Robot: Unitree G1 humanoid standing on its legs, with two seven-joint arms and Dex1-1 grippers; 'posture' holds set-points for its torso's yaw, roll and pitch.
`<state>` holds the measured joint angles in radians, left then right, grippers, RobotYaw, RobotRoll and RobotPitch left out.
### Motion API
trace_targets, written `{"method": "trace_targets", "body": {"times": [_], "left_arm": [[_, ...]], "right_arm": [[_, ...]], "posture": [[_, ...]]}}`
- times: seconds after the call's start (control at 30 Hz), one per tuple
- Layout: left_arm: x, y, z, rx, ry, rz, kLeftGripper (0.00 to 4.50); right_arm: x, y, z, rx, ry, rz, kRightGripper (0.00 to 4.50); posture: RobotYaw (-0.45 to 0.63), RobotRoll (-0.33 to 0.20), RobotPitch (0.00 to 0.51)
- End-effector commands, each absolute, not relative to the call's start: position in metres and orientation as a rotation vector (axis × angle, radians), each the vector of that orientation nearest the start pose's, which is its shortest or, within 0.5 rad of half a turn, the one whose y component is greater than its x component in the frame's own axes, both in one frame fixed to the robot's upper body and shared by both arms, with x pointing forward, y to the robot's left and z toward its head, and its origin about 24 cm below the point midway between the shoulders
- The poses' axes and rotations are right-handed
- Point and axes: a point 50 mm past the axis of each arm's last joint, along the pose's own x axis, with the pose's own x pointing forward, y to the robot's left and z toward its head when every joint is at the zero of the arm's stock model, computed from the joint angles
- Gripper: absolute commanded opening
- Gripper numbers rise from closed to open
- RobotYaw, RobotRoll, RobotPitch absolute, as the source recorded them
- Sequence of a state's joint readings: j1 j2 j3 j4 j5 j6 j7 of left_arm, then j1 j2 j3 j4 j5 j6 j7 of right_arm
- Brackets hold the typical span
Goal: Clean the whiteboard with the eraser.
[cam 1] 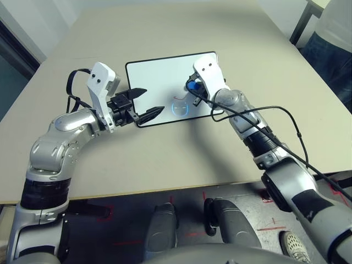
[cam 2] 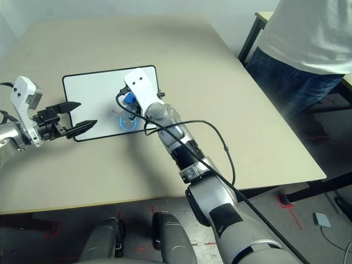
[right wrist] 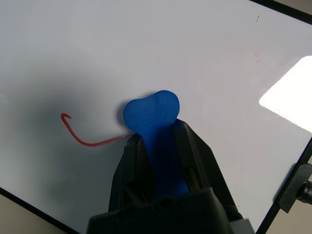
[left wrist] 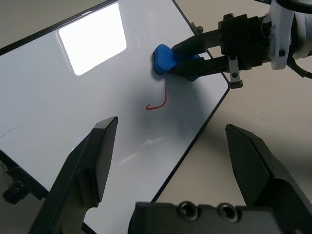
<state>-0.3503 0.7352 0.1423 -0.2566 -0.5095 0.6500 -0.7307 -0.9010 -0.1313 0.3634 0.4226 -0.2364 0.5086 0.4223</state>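
The right gripper (right wrist: 161, 146) has its two black fingers clamped on the eraser (right wrist: 152, 114), and the blue block's rounded nose sits down on the whiteboard (cam 1: 159, 77). On the board, that contact point lies toward the four o'clock corner as the head camera sees it. The board itself lies flat on the table (cam 1: 165, 165), out ahead of the robot at about twelve o'clock.

Right beside the eraser there is a thin red line (right wrist: 85, 139) with a hooked end; one end of it runs up to the blue block, the rest trails clear of it. So that mark is not wiped yet. From the head view a bluish ring (cam 1: 180, 107) shows on the board just near the eraser, toward the near edge; whether it is ink or a reflection, I cannot tell.

The left gripper (cam 1: 147, 103) hangs over the board's left edge around eight o'clock, fingers spread apart, holding nothing and touching nothing that I can see.

Much of the board looks white and bare, with a bright window glare on it. My read: the wiping is under way but not finished. The red line is left, and the ring too if it proves to be ink.
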Motion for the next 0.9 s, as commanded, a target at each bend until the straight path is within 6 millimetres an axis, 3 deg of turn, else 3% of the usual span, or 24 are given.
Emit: {"method": "trace_targets", "body": {"times": [0.03, 0.37, 0.53, 0.7, 0.9], "left_arm": [[0.275, 0.220, 0.188, 0.238, 0.094, -0.730, 4.50], [0.274, 0.220, 0.188, 0.239, 0.093, -0.730, 4.50], [0.275, 0.221, 0.187, 0.239, 0.093, -0.730, 4.50], [0.275, 0.221, 0.187, 0.238, 0.092, -0.729, 4.50], [0.274, 0.222, 0.186, 0.237, 0.093, -0.726, 4.50]], "right_arm": [[0.366, -0.058, 0.121, -0.702, 0.300, 0.610, 0.80], [0.344, -0.052, 0.088, -0.727, 0.435, 0.718, 0.80], [0.342, -0.053, 0.084, -0.733, 0.458, 0.727, 0.80], [0.346, -0.054, 0.088, -0.733, 0.454, 0.718, 0.80], [0.365, -0.061, 0.119, -0.729, 0.357, 0.620, 0.80]], "posture": [[0.14, 0.000, 0.150], [0.15, 0.000, 0.153], [0.15, 0.000, 0.153], [0.15, 0.000, 0.152], [0.15, 0.000, 0.153]]}}
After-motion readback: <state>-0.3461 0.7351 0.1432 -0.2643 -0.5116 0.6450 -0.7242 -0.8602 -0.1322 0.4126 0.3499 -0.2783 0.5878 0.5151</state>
